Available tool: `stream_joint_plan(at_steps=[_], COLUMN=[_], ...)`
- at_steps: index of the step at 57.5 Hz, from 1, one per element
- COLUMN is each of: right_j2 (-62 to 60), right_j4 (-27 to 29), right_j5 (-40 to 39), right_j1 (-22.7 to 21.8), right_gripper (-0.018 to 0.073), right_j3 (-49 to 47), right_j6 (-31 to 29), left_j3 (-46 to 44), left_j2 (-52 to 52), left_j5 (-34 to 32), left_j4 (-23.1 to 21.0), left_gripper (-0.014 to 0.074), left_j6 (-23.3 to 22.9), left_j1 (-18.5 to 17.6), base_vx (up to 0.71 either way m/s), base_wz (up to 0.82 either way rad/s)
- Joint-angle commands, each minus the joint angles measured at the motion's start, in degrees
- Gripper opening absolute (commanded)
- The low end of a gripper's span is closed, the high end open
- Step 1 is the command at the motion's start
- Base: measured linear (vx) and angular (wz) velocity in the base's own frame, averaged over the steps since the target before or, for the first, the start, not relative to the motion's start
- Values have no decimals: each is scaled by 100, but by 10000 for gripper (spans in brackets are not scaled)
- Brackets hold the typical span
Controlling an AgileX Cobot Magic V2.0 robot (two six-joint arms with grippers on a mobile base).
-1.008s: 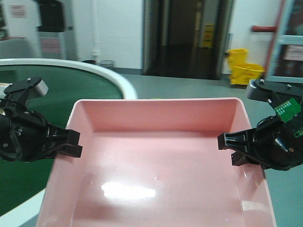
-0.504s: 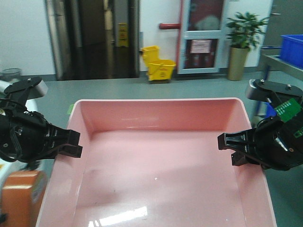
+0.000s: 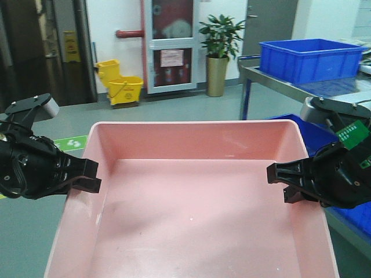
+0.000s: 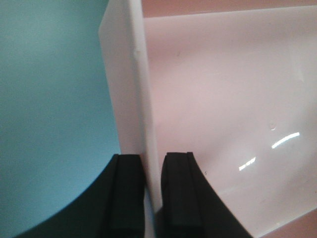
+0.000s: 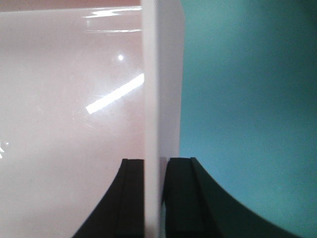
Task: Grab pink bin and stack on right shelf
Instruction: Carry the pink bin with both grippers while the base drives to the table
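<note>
1. The left gripper [image 3: 87, 176] has its jaws almost shut, and they pinch the left wall of the pink bin [image 3: 191, 214]
2. In the left wrist view one black pad [image 4: 130, 193] sits outside the wall and the other sits inside. Both touch it, with only the thin wall between them
3. The right gripper [image 3: 277, 182] does the same on the bin's right wall. Its jaws are almost shut, with one pad [image 5: 132, 198] inside and one outside, both pressing on the wall
4. Each gripper holds on about halfway along its side wall, right at the rim
5. The bin is up in the air between the two arms and sits level, with the grey-green floor [image 3: 35, 243] below it
6. The bin is wide, shallow and pale pink, with smooth sloping walls and round corners. Its bottom is shiny and has a few faint dark smudges
7. A steel table [image 3: 272, 78] stands ahead on the right. Its near left corner is just past the bin's far right corner
8. A blue crate [image 3: 310, 58] sits on the table by its left edge
9. A potted plant [image 3: 219, 35] and a yellow mop bucket [image 3: 119, 87] stand far back by the wall
</note>
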Motion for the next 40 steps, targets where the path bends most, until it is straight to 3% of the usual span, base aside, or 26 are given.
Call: stream_joint_plan(at_steps=[1,19,40], right_j2=[-232,-232,-232], right_j4=[35,54,54], right_j5=[-503,-478,-478], right_j1=[-19,-19,-19], right_gripper=[-9,-9,-9], right_j3=[-222,-222,-222], right_j6=[-33,-33,-33], left_j3=[-160,-160,-160], left_j2=[-221,-221,-221], left_j5=[-267,-272,-272], left_j4=[-192,-192,-192], left_gripper=[-1,-1,-1], left_j6=[66,66,66], left_j1=[3,3,3], base_vx=[31,35,44], base_wz=[-38,-15,22])
